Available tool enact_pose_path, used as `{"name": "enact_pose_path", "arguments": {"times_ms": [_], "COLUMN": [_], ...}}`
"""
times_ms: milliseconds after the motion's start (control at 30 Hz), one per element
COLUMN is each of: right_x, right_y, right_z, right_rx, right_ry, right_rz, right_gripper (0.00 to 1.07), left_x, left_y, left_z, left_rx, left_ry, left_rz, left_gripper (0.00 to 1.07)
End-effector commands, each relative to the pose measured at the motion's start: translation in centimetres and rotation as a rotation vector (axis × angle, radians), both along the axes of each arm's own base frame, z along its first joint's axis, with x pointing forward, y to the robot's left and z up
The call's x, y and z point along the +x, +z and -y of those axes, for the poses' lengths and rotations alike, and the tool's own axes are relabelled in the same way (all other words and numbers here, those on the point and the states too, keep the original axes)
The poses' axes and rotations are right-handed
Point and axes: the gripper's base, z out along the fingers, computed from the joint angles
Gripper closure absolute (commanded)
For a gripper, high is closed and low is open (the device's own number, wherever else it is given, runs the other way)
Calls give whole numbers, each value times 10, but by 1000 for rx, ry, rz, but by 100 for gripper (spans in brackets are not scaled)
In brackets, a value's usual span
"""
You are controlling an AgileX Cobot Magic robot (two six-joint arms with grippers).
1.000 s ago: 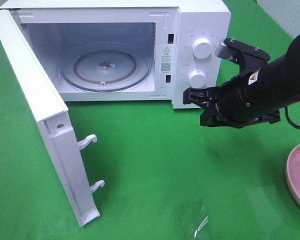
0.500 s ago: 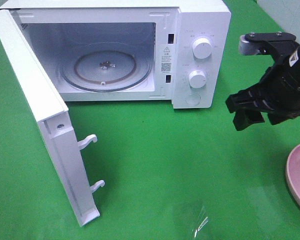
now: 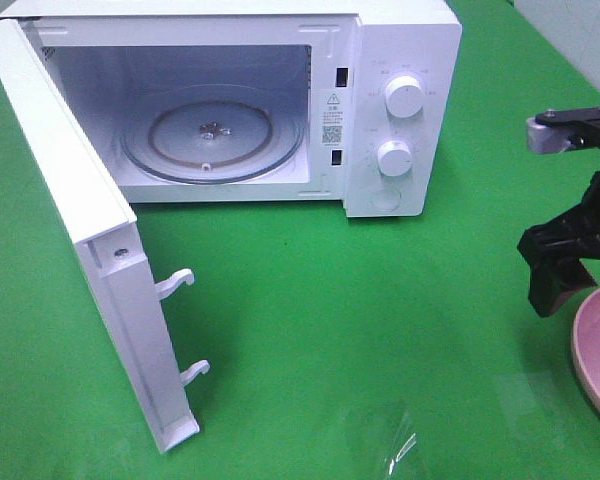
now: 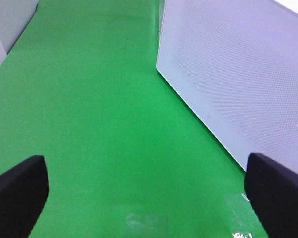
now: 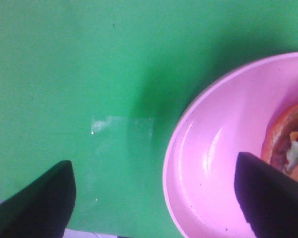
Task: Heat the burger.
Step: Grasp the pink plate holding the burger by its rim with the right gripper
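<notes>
At the frame's right edge, the right gripper [image 3: 558,270] hangs, fingers spread, over the rim of the pink plate [image 5: 213,158] holding the burger [image 5: 287,141]. On the left gripper [image 4: 148,191] the fingers gape too, above the green counter [image 4: 89,99].

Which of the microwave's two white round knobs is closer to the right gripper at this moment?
The lower white round knob, directly beneath the other. The upper white round knob sits higher on the panel, farther from the black right gripper.

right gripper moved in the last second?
Yes. The right gripper has swung away from the lower knob of the microwave, rightward and down in the exterior view, ending beside the pink plate.
</notes>
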Motion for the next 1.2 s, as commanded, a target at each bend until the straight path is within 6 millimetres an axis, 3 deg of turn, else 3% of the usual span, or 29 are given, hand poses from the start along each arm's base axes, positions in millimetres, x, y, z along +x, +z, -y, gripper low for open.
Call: {"name": "enact_pose_path", "arguments": {"times_ms": [33,433,833,1200], "right_x": [-9,-23,-23,-29], "right_y": [-8,-33,-35,-50], "right_z": [4,9,11,13], "right_rx": [-18,-32,-54,-35], "right_ry": [9,9,-9,-19], "right_rz": [-45,-33,-15,28], "right_gripper": [27,29,31,31], "left_x": [-2,-2,-2,-2], "left_y": [1,1,1,1], "left_z": [1,1,1,1], "left_rx": [-4,-4,-4,-4], "left_ry": [1,1,1,1], "left_rz": [32,32,32,32], "left_gripper": [6,6,6,6]}}
